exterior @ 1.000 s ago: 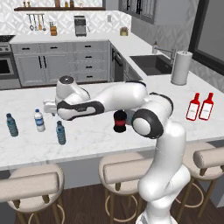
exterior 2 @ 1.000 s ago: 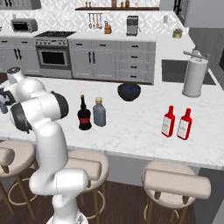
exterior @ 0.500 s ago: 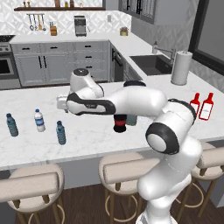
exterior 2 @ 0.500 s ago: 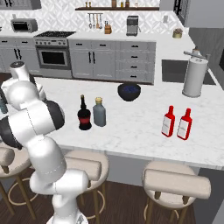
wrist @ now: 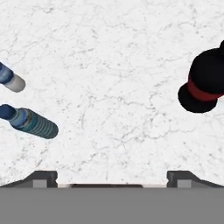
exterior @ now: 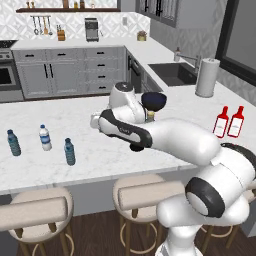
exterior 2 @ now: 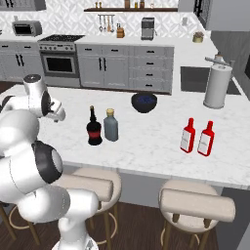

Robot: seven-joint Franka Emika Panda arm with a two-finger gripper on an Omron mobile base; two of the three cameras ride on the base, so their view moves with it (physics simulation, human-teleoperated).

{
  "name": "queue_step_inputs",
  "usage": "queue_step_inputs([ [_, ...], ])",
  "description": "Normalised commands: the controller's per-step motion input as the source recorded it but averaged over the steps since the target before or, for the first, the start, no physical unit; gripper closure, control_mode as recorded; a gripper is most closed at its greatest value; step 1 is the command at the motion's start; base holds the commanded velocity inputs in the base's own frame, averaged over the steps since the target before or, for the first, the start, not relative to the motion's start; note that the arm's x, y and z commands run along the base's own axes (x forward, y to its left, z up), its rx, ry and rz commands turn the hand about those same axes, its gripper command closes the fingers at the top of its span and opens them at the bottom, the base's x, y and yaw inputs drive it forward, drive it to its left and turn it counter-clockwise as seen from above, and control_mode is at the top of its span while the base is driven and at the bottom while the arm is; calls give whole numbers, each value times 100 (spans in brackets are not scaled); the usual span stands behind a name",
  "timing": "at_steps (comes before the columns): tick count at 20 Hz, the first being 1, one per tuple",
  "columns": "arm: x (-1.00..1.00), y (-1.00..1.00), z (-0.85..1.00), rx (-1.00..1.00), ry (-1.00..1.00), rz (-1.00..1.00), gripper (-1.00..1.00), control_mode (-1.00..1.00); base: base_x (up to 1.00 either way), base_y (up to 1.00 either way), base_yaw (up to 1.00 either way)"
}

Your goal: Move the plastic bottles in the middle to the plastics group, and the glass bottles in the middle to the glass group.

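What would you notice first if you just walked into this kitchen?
The big white robot arm bending low over the marble counter. Then the two red bottles side by side on the counter's right, and the black bottle with its red label standing next to the grey-blue bottle in the middle.

The white marble surface (exterior 2: 146,141) is carrying three small water bottles: a teal one (exterior: 13,142), a clear one with a blue label (exterior: 45,137), and a bluish one (exterior: 70,151). A black bottle (exterior 2: 93,128) is standing beside a grey bottle (exterior 2: 111,126). A dark bowl (exterior 2: 144,102), two red bottles (exterior 2: 197,137) and a paper-towel roll (exterior 2: 217,86) are standing further along.
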Motion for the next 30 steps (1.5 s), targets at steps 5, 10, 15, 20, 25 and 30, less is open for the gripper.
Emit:
queue_step_inputs([
  [5, 0, -74, 16, 0, 0, -7, -100, -100, 0, 0, 0],
  [10, 11, -73, 9, 0, 0, -15, -100, -100, 0, 0, 0],
  [15, 27, -63, 3, 0, 0, -6, -100, -100, 0, 0, 0],
  [20, 39, -50, 4, -1, 0, -5, -100, -100, 0, 0, 0],
  [25, 53, -11, -3, -4, 2, -1, -100, -100, 0, 0, 0],
  [30, 40, 31, -12, -6, 0, 0, -100, -100, 0, 0, 0],
])
